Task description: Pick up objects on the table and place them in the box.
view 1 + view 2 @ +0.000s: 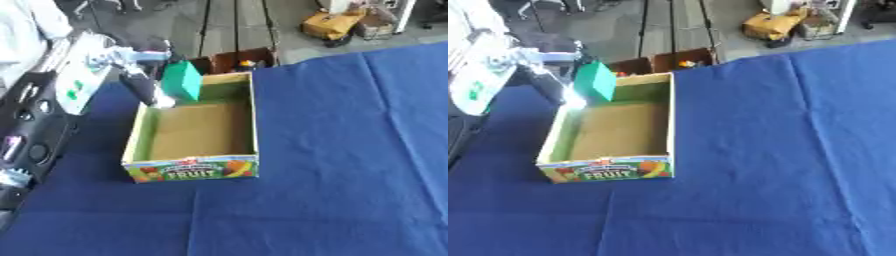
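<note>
Nearest the camera lies the blue cloth point(332, 165) over the table, creased in faint straight lines and bare on the right side; on it, left of centre, stands the box point(255, 125), an open cardboard tray with a brown floor, green inner walls and a front panel printed with fruit pictures and the word FRUIT; its floor shows nothing lying on it; at the box's far left corner a green block point(183, 80) hangs tilted above the rim, a plain solid green shape with flat faces and sharp edges, its lower part over the inside of the box; the left hand point(149, 82) comes in from the upper left, black and silver, its fingers curled against the block's left side and pinching it; behind the box sits a second, darker carton point(234, 59) with small coloured things inside, too blurred to make out; the right hand shows in neither view.
</note>
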